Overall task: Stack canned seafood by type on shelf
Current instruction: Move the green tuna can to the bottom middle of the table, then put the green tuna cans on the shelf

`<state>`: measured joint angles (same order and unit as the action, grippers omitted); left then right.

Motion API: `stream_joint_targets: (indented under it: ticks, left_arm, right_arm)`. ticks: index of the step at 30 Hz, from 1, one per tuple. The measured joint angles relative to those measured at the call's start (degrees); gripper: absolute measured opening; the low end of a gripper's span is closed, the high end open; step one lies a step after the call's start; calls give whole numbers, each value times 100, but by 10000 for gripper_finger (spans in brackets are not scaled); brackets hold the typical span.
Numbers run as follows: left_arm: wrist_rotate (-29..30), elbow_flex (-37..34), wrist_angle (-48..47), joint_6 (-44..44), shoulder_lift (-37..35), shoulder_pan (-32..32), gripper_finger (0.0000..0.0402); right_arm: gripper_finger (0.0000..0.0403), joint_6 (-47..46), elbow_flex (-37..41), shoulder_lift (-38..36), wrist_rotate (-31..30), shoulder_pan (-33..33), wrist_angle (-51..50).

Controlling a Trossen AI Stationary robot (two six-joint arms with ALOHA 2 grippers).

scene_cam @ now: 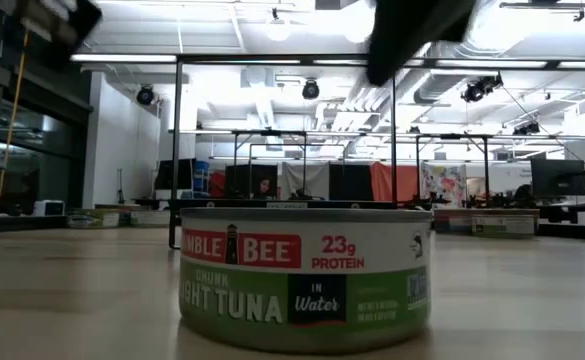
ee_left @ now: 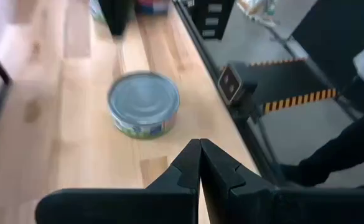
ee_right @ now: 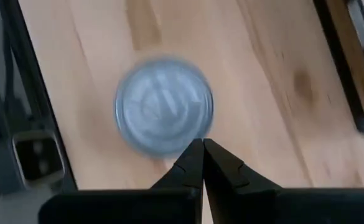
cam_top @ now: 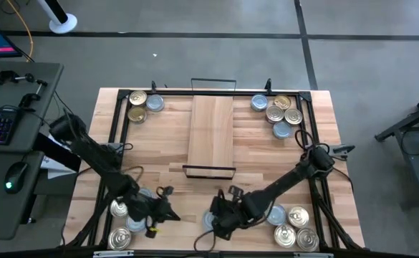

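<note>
You will find the shelf [cam_top: 211, 136] well beyond both grippers, at the table's [cam_top: 167, 183] middle. One tin [ee_right: 163, 106] lies on the table just ahead of the right gripper [ee_right: 202, 163], between it and the left gripper [cam_top: 172, 213]. Further tins lie in clusters behind each gripper and at both far corners, flanking the shelf.

The tuna tin [scene_cam: 305, 279] carried a white, red and green label with a black panel. Its lid [ee_right: 163, 106] was silver-blue. The shelf [cam_top: 211, 130] was light wood, framed in black wire.
</note>
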<state>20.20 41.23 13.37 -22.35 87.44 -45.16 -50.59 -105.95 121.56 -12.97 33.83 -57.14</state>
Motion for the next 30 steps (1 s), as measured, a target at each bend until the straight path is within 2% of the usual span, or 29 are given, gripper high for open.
stream_joint_targets:
  ticks: [2, 7, 13, 20, 30]
  left_arm:
    - [-23, -2, 252, 0, 405, 53, 0]
    - [-13, 195, 964, 153, 1110, 281, 0]
    - [-148, 528, 1271, 1015, 1503, 730, 0]
    - [-1286, 913, 1191, 1301, 1939, 1296, 0]
    - [-1356, 1086, 870, 944, 2336, 1253, 0]
  right_arm:
    - [0, -119, 36, 0, 175, 166, -94]
    - [0, -803, 865, 13, 684, 523, 1082]
    - [0, -1493, 1892, 17, 559, 555, 2446]
    - [0, -874, 2072, 15, 290, 402, 2738]
    - [0, -142, 2054, 15, 117, 248, 2928]
